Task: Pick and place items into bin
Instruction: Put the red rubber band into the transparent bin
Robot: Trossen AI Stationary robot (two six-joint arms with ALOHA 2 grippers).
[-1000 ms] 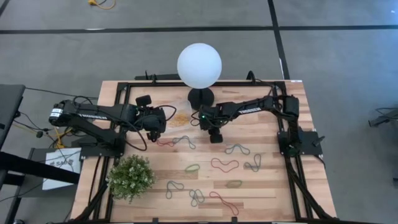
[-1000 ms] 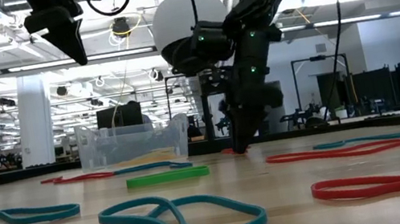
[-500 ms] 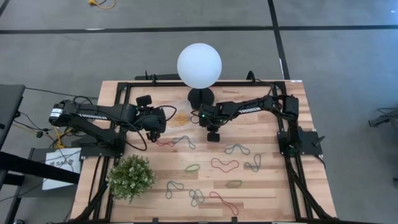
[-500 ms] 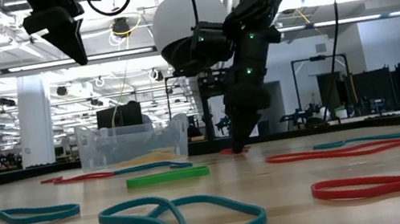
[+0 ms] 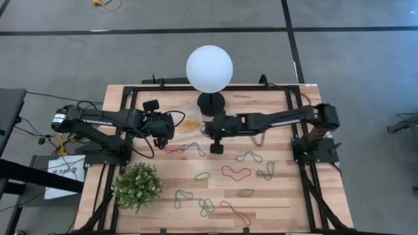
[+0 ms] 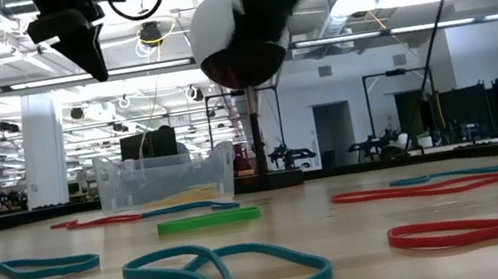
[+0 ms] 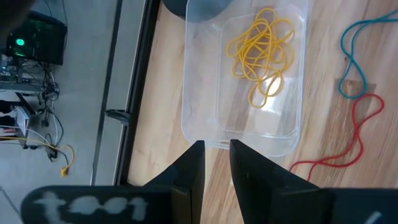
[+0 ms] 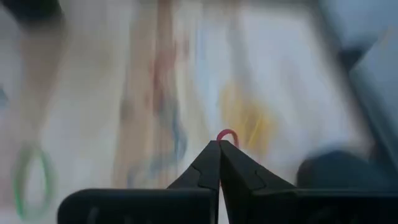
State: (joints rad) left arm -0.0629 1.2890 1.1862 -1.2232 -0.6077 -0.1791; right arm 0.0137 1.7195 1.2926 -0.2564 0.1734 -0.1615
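The bin [image 5: 189,124], a clear tub, stands on the table at the back, left of the lamp base, with yellow bands [image 7: 261,50] inside. My left gripper [image 7: 216,155] hovers above the bin's near-left side, its fingers a little apart with nothing between them. My right gripper [image 5: 215,149] hangs high over the table's middle, right of the bin, shut on a small red band [image 8: 227,135]. Loose bands lie flat on the wood: a red and teal pair [image 5: 185,149], a grey one [image 5: 249,156], a red one [image 5: 235,173], a green one [image 5: 202,176]. My right gripper pinches the red band between its two fingertips. Only a short bend of the band [image 8: 227,133] sticks out past the tips. The fingers slant down toward the table. The band is lifted clear of the table; the fingers hide the rest of it.
A white globe lamp [image 5: 209,68] on a black base [image 5: 211,102] stands just behind the bin. A green plant [image 5: 138,186] sits at the near left. More bands lie near the front edge [image 5: 208,206]. Black frame rails run along the table's sides.
My right gripper has risen from the table, up to the top of the low view, and shifted a little toward the left and near edge, tipping less steeply. The small red band that lay beneath it is gone from the table. My left arm has kept still.
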